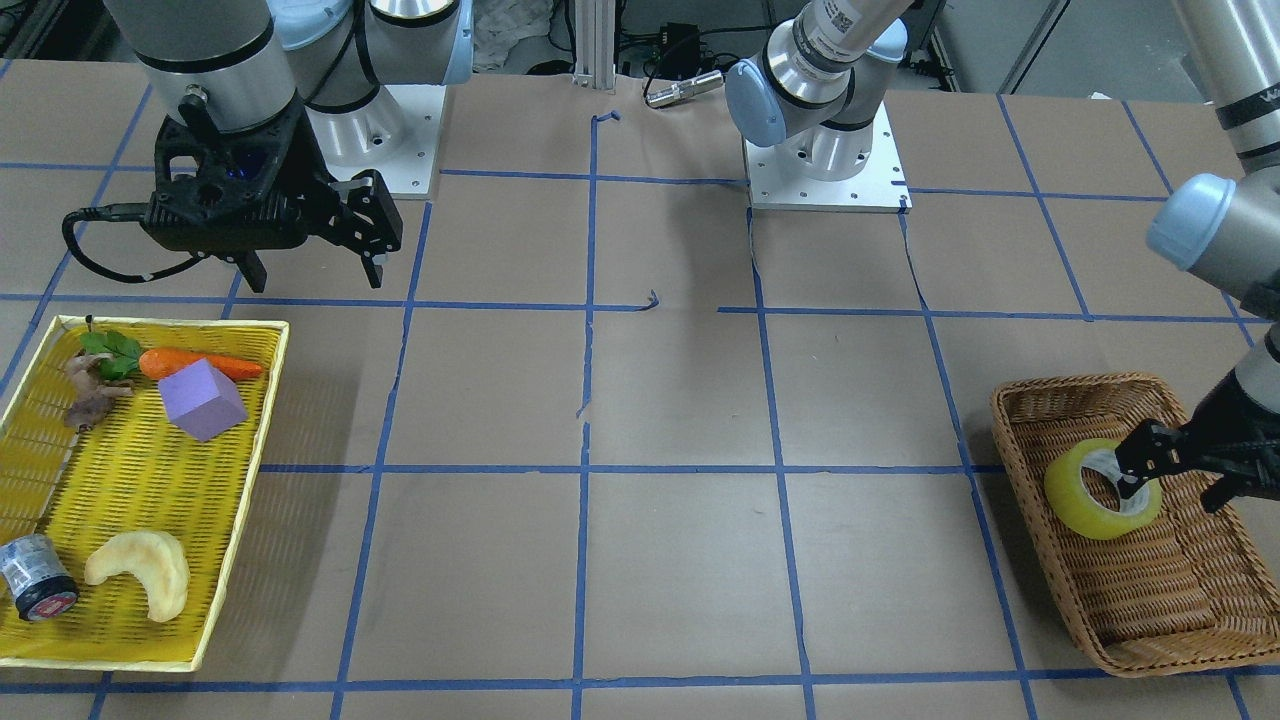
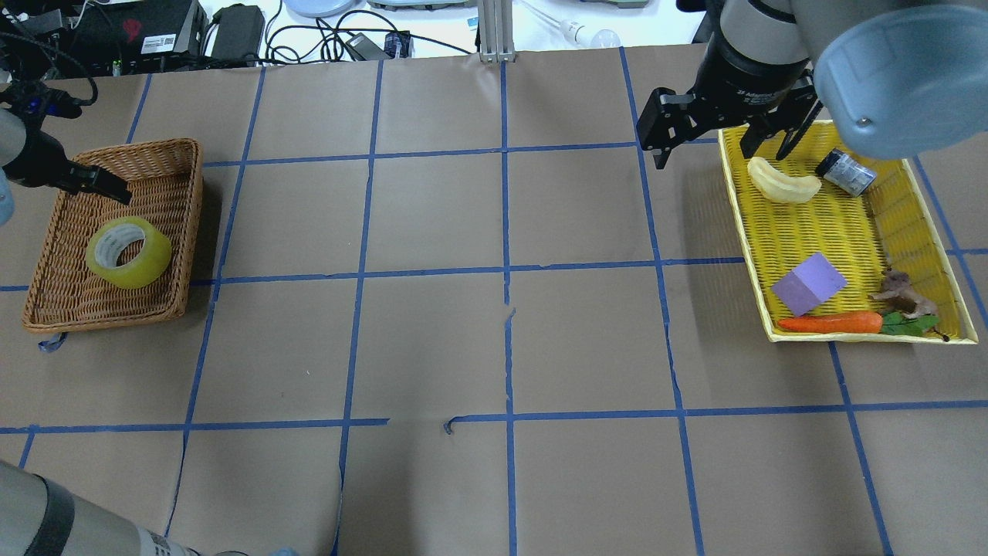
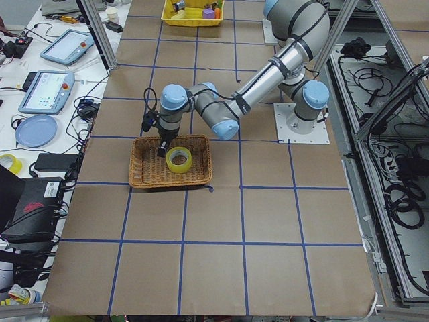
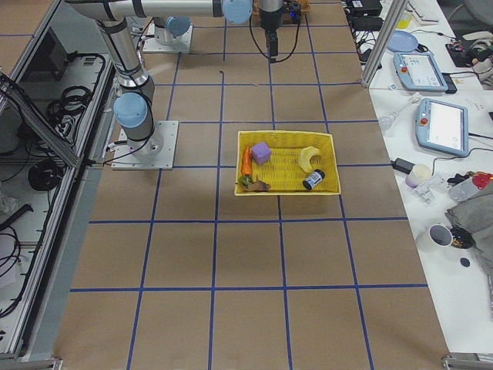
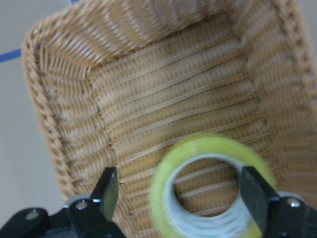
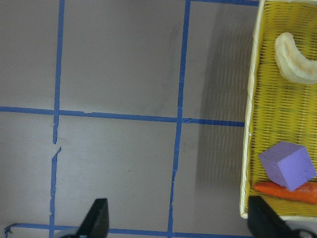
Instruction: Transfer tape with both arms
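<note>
The tape is seen in a wicker basket beneath the wide-open, empty left gripper; the right gripper is likewise spread, empty.

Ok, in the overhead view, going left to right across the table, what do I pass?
Wicker basket holding the tape → right hand, open, by the yellow tray's left edge → dark cylinder in the tray → green leaves near its right end.

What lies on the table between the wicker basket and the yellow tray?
Only bare table crossed by blue tape lines; the overhead view shows it between wicker basket and yellow tray.
</note>
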